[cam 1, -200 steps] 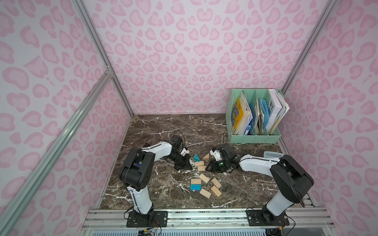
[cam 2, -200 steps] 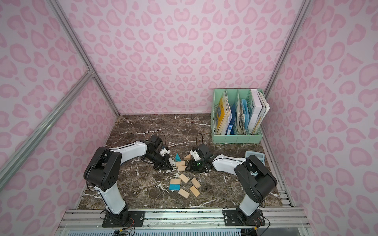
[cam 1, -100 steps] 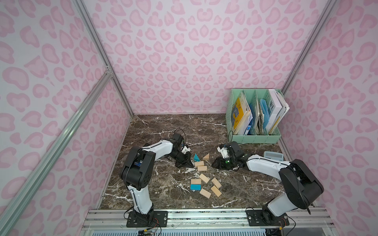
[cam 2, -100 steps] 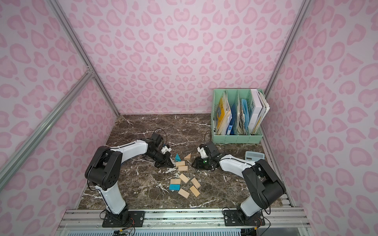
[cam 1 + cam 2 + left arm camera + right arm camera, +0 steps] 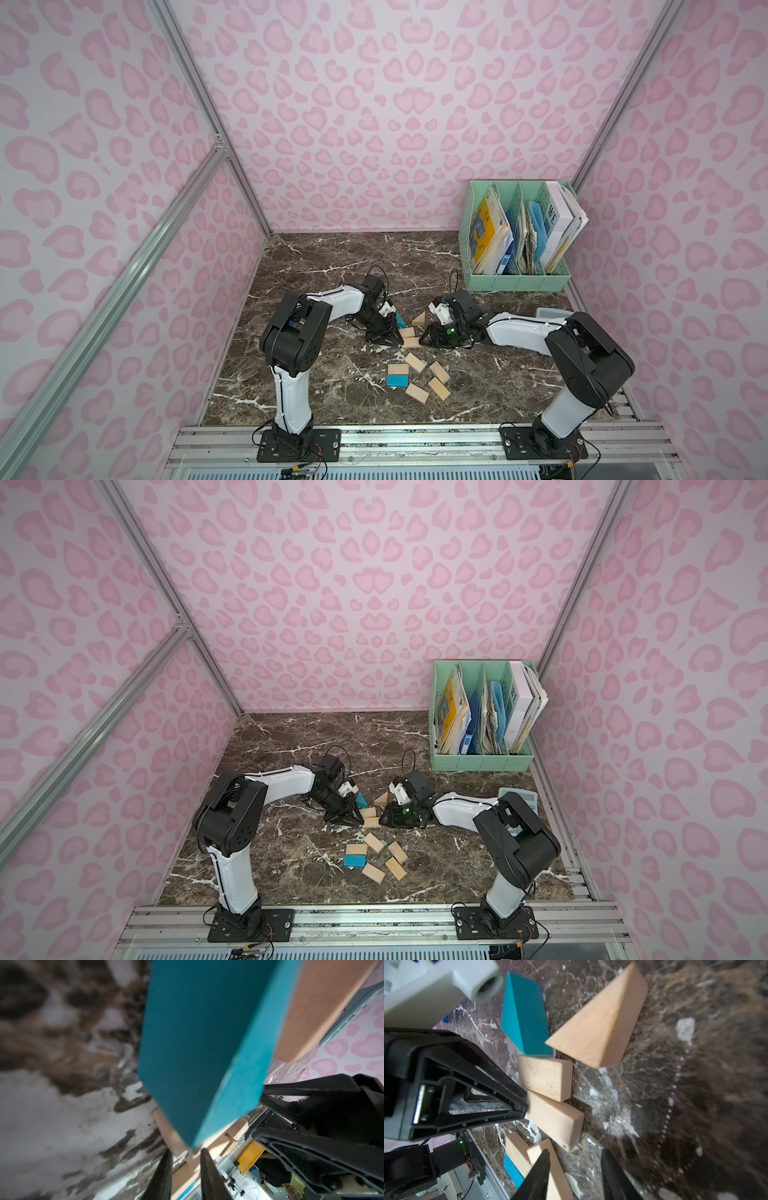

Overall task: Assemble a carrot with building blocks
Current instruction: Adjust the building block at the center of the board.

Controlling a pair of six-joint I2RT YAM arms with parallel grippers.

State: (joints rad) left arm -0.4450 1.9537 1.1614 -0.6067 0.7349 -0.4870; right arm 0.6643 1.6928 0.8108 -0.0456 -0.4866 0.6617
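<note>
In both top views a small cluster lies mid-table: a blue triangle (image 5: 400, 319), a tan triangle (image 5: 419, 319) and two tan rectangles (image 5: 408, 331) (image 5: 411, 342) stacked side by side below them. My left gripper (image 5: 394, 335) sits low against the cluster's left side, jaws slightly open and empty; in the left wrist view the blue triangle (image 5: 199, 1043) fills the space just beyond the left gripper (image 5: 186, 1150). My right gripper (image 5: 426, 335) faces the cluster from the right, open beside the tan rectangles. In the right wrist view the right gripper (image 5: 575, 1150) holds nothing.
Loose blocks lie nearer the front: a blue rectangle (image 5: 397, 380) under a tan one (image 5: 397, 369), and several tan rectangles (image 5: 439, 371) around them. A green file holder (image 5: 519, 283) stands at the back right. A light-blue calculator (image 5: 521, 798) lies by the right arm.
My left gripper's jaws have parted a little beside the blue triangle. The right gripper drew off to the right half a second ago and is back close to the two tan rectangles.
</note>
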